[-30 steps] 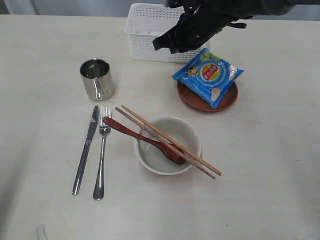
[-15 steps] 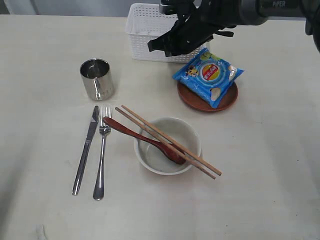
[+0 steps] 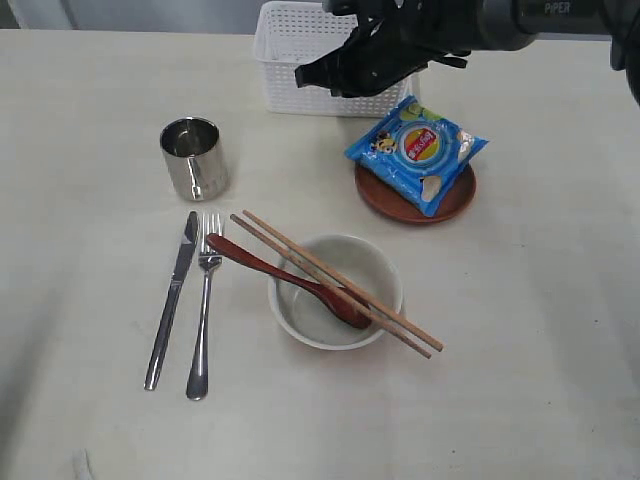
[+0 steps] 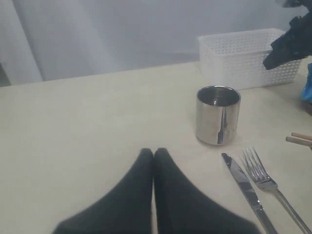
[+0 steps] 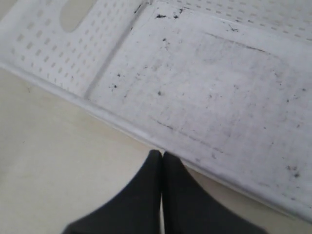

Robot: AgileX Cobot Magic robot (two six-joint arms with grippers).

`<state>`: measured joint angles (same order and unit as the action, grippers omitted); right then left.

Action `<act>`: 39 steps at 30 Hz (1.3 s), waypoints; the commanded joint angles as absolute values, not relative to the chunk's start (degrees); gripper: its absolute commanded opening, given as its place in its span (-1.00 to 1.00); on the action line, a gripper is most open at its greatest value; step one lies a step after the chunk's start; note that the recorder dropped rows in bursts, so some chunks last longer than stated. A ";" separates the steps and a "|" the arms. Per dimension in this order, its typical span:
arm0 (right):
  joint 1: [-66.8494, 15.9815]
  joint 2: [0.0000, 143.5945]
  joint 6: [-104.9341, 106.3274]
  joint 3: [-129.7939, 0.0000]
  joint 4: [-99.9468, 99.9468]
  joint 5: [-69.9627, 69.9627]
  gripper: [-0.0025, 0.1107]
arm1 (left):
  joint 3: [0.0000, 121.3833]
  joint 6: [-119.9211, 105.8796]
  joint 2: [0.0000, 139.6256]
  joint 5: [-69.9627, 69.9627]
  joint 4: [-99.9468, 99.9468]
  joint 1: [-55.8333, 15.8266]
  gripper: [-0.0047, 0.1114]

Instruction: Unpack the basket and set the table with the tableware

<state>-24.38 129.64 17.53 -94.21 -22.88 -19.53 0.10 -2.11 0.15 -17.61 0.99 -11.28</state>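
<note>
Hovering, fingers pressed together, our right gripper (image 5: 159, 153) hangs low in front of the empty-looking basket (image 3: 285, 100), near the chips bag (image 3: 415, 150); we judge the basket light, stiff, best pinched at its wall

A blue chips bag (image 3: 416, 150) with a round red-and-yellow logo lies tilted near the right fingers (image 3: 315, 75), off to their right, not touching them.

White lattice basket (image 3: 280, 70) at back. Steel cup (image 3: 194, 158) left; steel knife (image 3: 172, 300), fork (image 3: 205, 300) before it. Wooden chopsticks (image 3: 410, 335), reddish-brown spoon (image 3: 250, 258) across off-white bowl (image 3: 385, 275). Blue chips bag (image 3: 417, 150) on brown round plate (image 3: 385, 207).
</note>
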 commanded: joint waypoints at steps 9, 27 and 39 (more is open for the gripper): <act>-21.16 115.50 15.52 -84.49 -22.77 -25.55 -0.96 | 0.00 -1.92 0.00 -17.15 1.46 -11.27 -0.92; -10.25 108.70 -10.69 -63.39 2.02 -31.24 -0.96 | 0.00 -1.92 0.00 -17.15 1.46 -11.27 -0.92; -13.73 108.93 -10.84 -59.25 1.80 -24.78 -0.96 | 0.00 -1.92 0.00 -17.15 1.46 -11.27 -0.92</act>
